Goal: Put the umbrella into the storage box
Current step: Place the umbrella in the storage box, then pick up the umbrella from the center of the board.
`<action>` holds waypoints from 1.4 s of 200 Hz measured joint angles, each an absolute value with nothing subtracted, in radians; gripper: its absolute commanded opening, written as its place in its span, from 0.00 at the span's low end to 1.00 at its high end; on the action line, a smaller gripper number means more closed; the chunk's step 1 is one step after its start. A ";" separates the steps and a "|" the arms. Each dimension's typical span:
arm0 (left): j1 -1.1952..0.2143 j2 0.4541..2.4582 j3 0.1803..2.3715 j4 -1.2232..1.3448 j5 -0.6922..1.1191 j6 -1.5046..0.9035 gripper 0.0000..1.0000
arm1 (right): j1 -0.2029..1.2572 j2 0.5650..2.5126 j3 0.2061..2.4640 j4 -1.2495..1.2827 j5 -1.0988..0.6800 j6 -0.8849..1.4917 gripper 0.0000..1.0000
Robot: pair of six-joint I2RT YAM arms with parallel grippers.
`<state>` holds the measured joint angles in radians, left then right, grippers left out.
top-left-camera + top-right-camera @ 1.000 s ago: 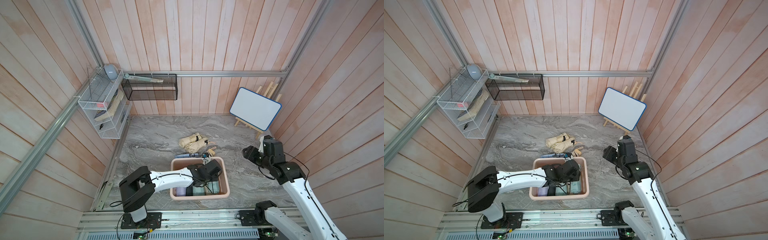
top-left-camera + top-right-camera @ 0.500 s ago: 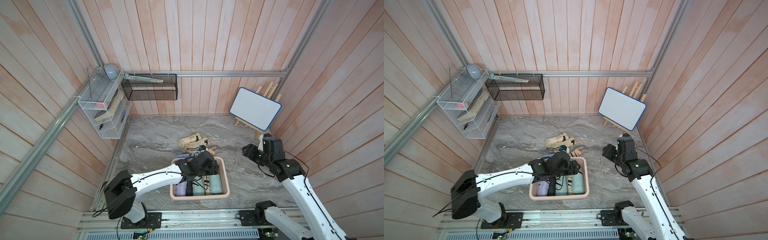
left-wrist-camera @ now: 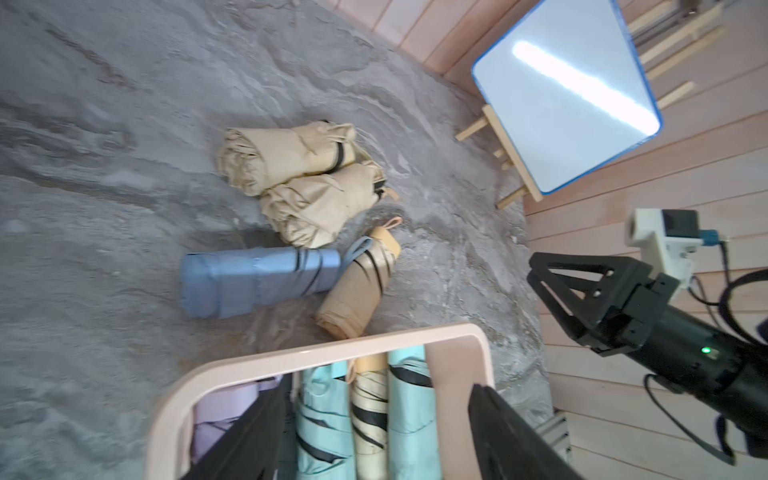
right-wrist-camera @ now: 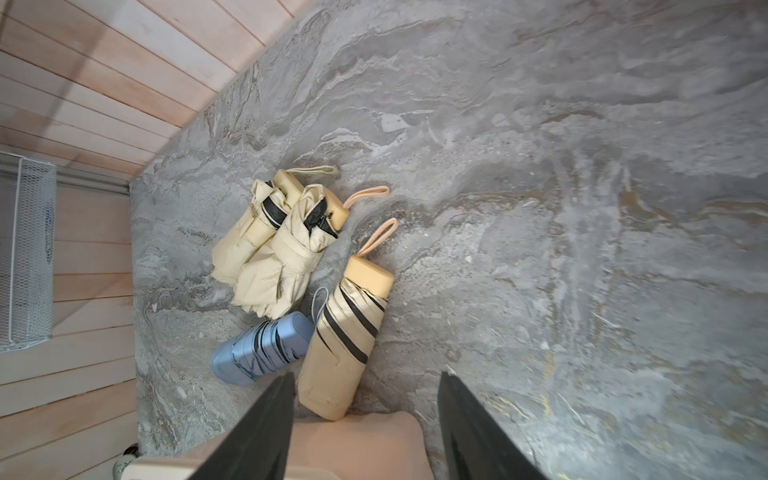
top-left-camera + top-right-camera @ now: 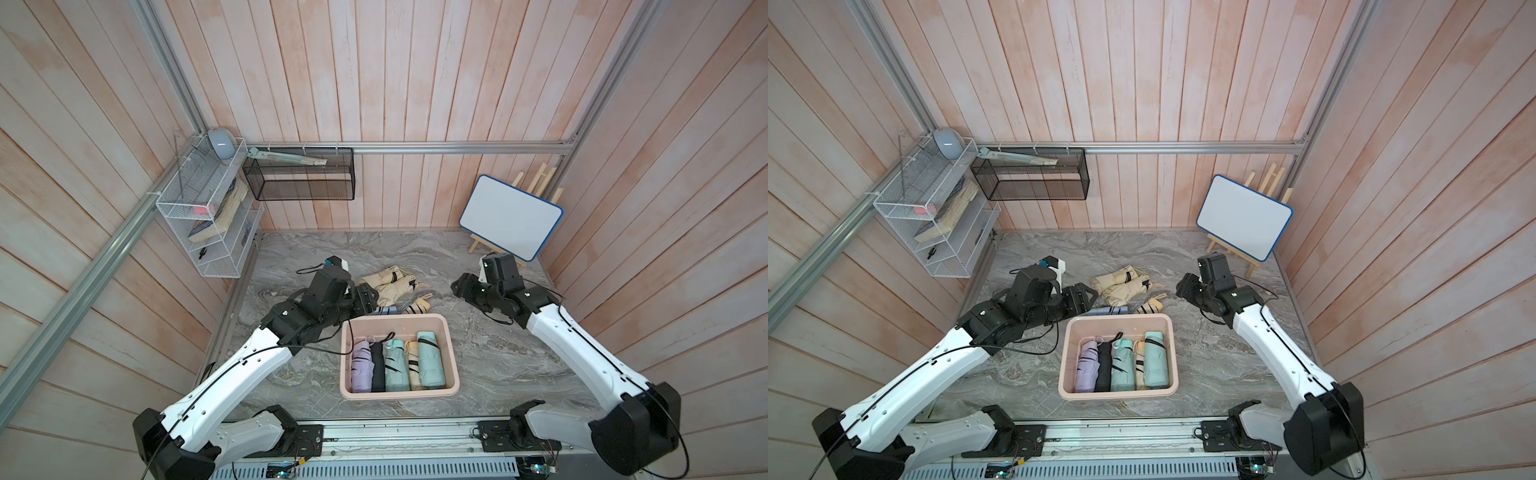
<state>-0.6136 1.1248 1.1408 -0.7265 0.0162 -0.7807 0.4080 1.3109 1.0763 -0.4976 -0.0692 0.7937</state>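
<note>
Two white-and-black robot arms reach over a grey marbled tabletop walled in pale wooden planks.

The left claw hangs just beyond the far left corner of the storage box. Its black jaws are spread wide and hold nothing. The right claw hovers over bare table to the right of the loose umbrellas, its jaws also apart and empty (its triangular black fingers show clearly from the left wrist camera).

The storage box is a pale pink plastic tub with rounded corners and a rolled rim, at the middle front of the table. Five folded umbrellas lie side by side across its width: lilac, black, mint, cream with black stripes, and mint again.

Four more umbrellas lie on the table just past the far rim:
- The blue umbrella is smooth and blocky and lies nearest the left claw.
- The tan umbrella is black-striped with a wrist loop, and one end is close against the rim.
- Two cream umbrellas are loosely rolled and crumpled, touching each other farther back.

Open marble lies right of the box and behind the pile. A whiteboard on a wooden easel fills the far right corner. A white wire rack and a black mesh basket hang on the walls at far left.
</note>
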 measured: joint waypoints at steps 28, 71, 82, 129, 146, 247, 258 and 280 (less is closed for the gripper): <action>-0.512 1.127 1.141 -0.766 0.039 -0.702 0.76 | 0.451 1.441 1.116 -0.400 -0.089 0.859 0.62; -0.426 1.193 1.151 -0.760 0.071 -0.620 0.76 | 0.473 1.549 1.116 -0.260 -0.148 1.048 0.63; -0.416 1.209 1.153 -0.748 0.075 -0.607 0.76 | 0.477 1.569 1.116 -0.235 -0.160 1.105 0.65; -0.378 1.252 1.154 -0.680 0.099 -0.587 0.76 | 0.484 1.651 1.116 -0.176 -0.193 1.277 0.68; -0.366 1.273 1.154 -0.657 0.113 -0.587 0.76 | 0.484 1.682 1.120 -0.165 -0.204 1.317 0.69; -0.325 1.322 1.155 -0.605 0.151 -0.588 0.76 | 0.500 1.912 1.327 -0.186 -0.268 1.431 0.70; -0.321 1.322 1.155 -0.605 0.152 -0.588 0.76 | 0.502 1.931 1.345 -0.199 -0.267 1.441 0.70; -0.313 1.322 1.155 -0.605 0.152 -0.591 0.76 | 0.505 1.975 1.401 -0.242 -0.267 1.446 0.71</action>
<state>-0.3130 1.3216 1.1549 -0.6052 0.1524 -0.5911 0.5049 1.9755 1.4014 -0.2417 -0.2672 1.4456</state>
